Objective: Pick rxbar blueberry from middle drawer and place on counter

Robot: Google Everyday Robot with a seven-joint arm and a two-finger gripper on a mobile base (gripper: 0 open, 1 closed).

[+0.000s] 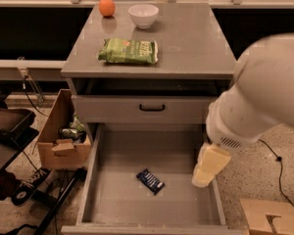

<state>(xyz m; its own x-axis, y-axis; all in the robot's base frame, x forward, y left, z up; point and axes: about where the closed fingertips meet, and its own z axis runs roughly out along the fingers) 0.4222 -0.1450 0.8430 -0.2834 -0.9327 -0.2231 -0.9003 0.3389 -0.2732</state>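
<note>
The rxbar blueberry (pixel 150 181) lay in the middle drawer (pixel 118 202); the gripper (pixel 206 173) hung at the drawer's right side, apart from it. Open or closed could not be told.

Counter (pixel 196 38) smooth, matt — rxbar blueberry (pixel 150 181) plastic wrapper; gripper (pixel 208 168) pale smooth plastic, over middle drawer (pixel 176 204) right side.

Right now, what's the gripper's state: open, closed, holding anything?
Gripper: open or closed cannot be told; holding nothing. It hangs over the right side of the middle drawer; the rxbar blueberry lies apart from it on the drawer floor.
</note>
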